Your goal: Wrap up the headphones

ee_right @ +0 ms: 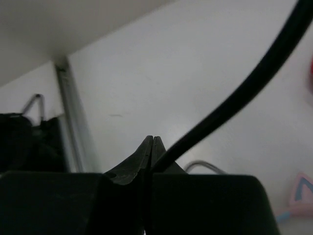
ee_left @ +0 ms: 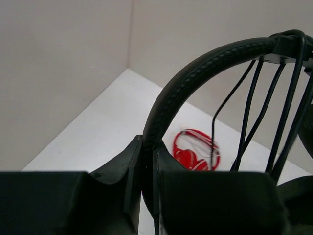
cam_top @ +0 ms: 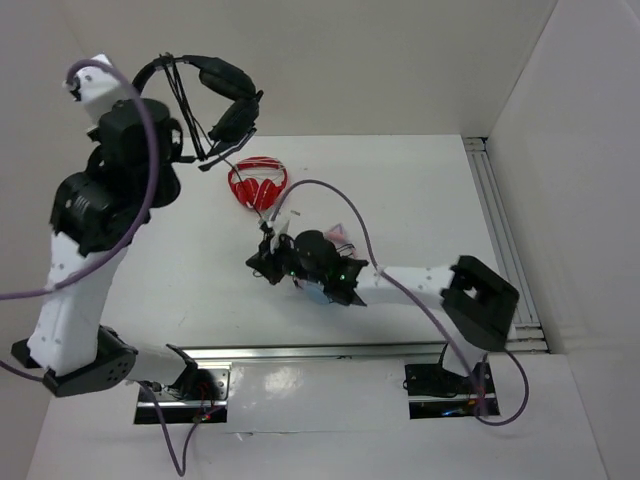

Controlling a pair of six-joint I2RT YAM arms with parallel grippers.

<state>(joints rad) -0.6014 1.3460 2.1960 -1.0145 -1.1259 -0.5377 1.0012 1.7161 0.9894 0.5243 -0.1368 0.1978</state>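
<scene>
Left pincer (ee_left: 147, 147): clenched on the padded headband (ee_left: 195, 73) of the headphones, one finger on each side of the band.
Right pincer (ee_right: 152, 143): fingertips pressed together, grasping the thin black cable (ee_right: 234, 98), which leaves the tips and rises to the upper right of the wrist view.
Headphones (cam_top: 237, 115): black over-ear set, held up off the table (cam_top: 200, 270) by the raised left arm, at the far left of the workspace near the back wall; earcups hang to the right of the left wrist.
Cable, upper part: several strands cross the inside of the headband arc, as the left wrist view shows.
Cable, lower part: one thin run drops from the headset, passes over the red headphones (cam_top: 258, 185) and ends at the right pincer near the table's middle.
Red headphones: lying flat on the table, between the two pincers, touching neither.
Pink-and-blue object (ee_right: 298, 191): on the table beside the right arm, largely hidden; kind cannot be told.
Right arm: stretched low across the table toward the left.
</scene>
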